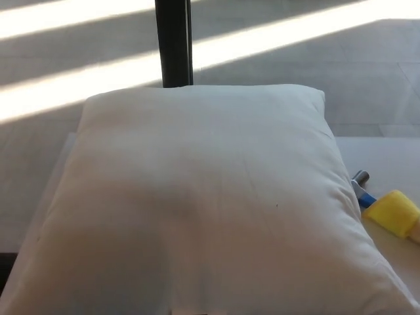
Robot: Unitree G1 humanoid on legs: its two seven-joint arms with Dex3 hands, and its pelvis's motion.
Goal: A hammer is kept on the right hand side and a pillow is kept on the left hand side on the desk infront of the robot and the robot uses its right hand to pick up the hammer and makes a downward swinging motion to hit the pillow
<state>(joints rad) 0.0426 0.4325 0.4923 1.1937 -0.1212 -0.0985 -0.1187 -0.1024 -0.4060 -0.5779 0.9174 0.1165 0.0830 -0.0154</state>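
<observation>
A large white pillow (203, 203) fills most of the head view, lying flat on the white desk (387, 154). Right of the pillow lies the hammer (384, 207): a yellow part with a blue and metal end poking out from beside the pillow's right edge. The picture's right border cuts off the rest of the hammer. Neither of my hands shows in the picture.
A black vertical post (174, 42) stands behind the pillow on the grey floor, which is crossed by bright sunlight bands. A strip of bare desk shows to the right of the pillow around the hammer.
</observation>
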